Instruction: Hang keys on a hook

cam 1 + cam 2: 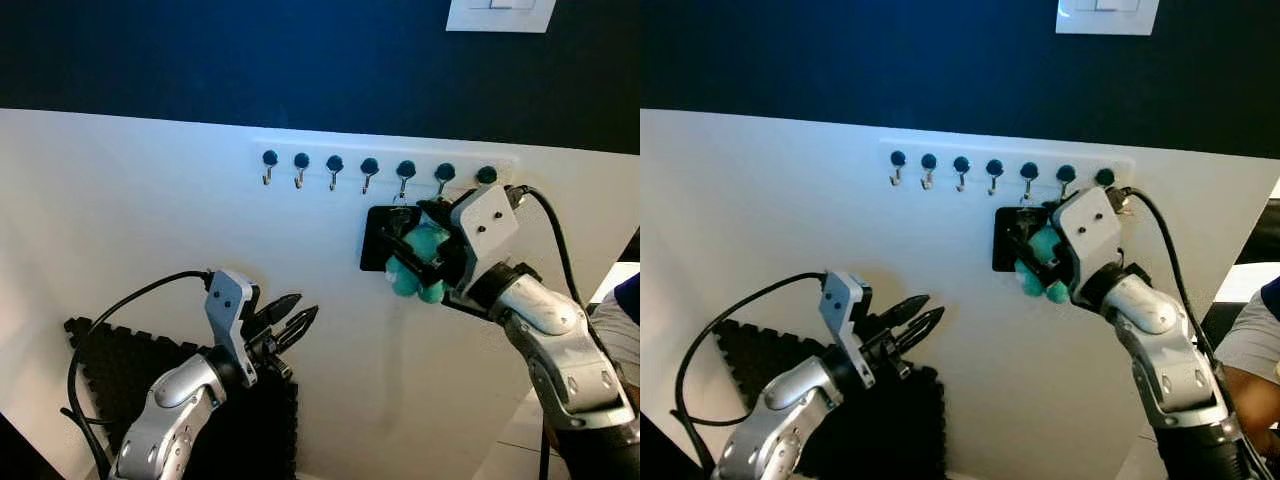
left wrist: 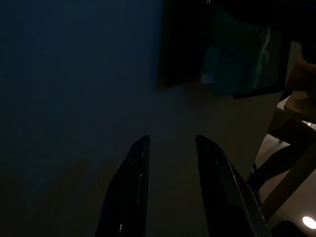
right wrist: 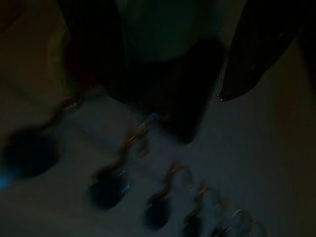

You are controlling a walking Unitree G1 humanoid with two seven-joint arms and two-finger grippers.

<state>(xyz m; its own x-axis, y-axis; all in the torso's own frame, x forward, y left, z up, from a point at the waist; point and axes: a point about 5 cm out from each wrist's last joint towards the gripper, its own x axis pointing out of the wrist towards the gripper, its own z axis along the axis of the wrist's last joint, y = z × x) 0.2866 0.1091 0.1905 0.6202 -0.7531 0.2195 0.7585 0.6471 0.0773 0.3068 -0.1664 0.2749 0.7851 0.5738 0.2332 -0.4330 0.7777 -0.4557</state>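
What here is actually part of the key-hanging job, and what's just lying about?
Part of the job:
- teal key bundle, held by the right gripper
- hook rack on the white wall

Just lying about:
- black foam mat
- light switch
- left gripper, idle

The white wall panel [image 1: 130, 220] lies bare and open below the three hooks [image 1: 318, 169] toward the rack's left end, so a gripper could reach them unhindered. Toward the rack's right end, the right gripper [image 1: 425, 255] with its teal key fob [image 1: 420, 262] and black tag [image 1: 378, 238] crowds the hooks above it. The left gripper [image 1: 290, 325] hovers well below, near the black foam mat [image 1: 120, 365].
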